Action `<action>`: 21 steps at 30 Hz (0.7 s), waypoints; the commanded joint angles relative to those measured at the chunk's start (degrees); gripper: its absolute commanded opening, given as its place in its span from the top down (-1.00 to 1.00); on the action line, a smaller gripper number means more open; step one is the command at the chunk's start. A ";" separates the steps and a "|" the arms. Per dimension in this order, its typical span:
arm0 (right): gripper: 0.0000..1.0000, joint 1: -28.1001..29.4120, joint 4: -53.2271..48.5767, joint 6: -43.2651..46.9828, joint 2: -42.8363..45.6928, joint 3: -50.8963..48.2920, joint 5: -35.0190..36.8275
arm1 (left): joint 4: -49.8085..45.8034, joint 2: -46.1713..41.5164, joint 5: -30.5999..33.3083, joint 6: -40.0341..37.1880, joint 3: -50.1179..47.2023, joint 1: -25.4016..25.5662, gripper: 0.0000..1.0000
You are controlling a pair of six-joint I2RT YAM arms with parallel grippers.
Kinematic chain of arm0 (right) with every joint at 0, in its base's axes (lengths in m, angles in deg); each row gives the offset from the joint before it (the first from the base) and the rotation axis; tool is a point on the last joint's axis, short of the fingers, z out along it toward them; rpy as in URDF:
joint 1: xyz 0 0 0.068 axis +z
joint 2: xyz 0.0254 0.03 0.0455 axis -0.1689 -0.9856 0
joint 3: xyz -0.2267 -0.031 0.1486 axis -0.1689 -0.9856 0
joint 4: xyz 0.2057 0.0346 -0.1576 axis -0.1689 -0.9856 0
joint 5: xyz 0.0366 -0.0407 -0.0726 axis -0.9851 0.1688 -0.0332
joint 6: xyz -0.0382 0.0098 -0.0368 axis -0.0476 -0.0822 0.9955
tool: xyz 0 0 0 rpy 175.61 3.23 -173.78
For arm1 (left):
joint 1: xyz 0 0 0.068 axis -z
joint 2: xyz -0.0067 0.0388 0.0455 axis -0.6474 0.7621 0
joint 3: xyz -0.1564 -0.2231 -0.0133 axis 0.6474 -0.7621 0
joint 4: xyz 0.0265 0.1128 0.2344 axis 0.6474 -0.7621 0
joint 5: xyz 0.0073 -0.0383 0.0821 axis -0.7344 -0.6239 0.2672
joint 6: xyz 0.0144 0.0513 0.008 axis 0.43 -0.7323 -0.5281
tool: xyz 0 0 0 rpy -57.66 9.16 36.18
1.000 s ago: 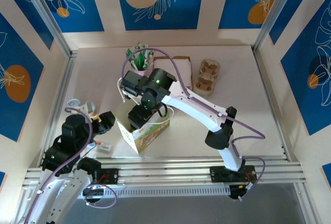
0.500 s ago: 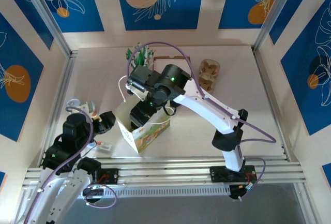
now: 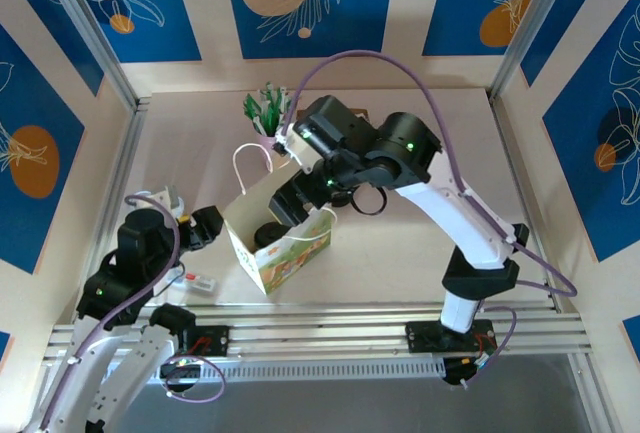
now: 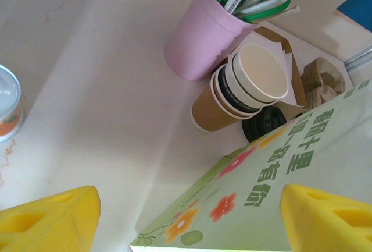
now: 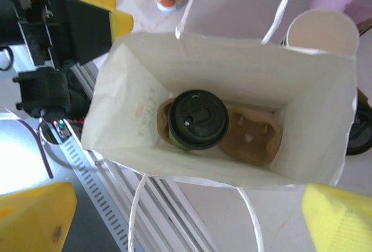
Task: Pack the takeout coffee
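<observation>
Looking down from the right wrist, you see your coffee cup (image 5: 197,119) hiding nearly all its green side under its black top. The left wrist view cuts off the bag (image 4: 279,194) and the can (image 4: 7,109), and the bag half covers the black lids (image 4: 264,123).

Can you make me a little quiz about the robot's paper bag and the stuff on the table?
1. True or false: the coffee cup stands inside the paper bag.
2. Pick one: what colour is the straw holder? A pink, B blue, C black.
3. Fill in: beside the straw holder is a stack of paper ____.

Key: 1 true; 2 A; 3 cups.
</observation>
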 commanded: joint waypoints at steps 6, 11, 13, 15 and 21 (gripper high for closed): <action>-0.95 -12.55 13.92 -3.51 12.30 -11.19 -6.95 | -2.17 6.11 4.49 -8.77 11.48 0.32 -0.73; -0.82 -22.72 23.10 -5.35 14.81 -18.37 -13.33 | -2.97 8.13 7.06 -12.99 15.66 0.32 -0.88; -0.76 -25.16 24.09 -6.16 13.04 -18.54 -14.67 | -2.89 8.09 8.03 -13.77 16.16 0.34 -0.94; -0.69 -27.11 25.50 -6.74 10.18 -18.46 -16.86 | -2.48 7.88 8.80 -14.59 16.17 0.32 -1.00; -0.37 -29.59 24.56 -6.16 -4.13 -7.86 -16.47 | 0.66 6.75 11.18 -18.45 14.13 0.32 -1.00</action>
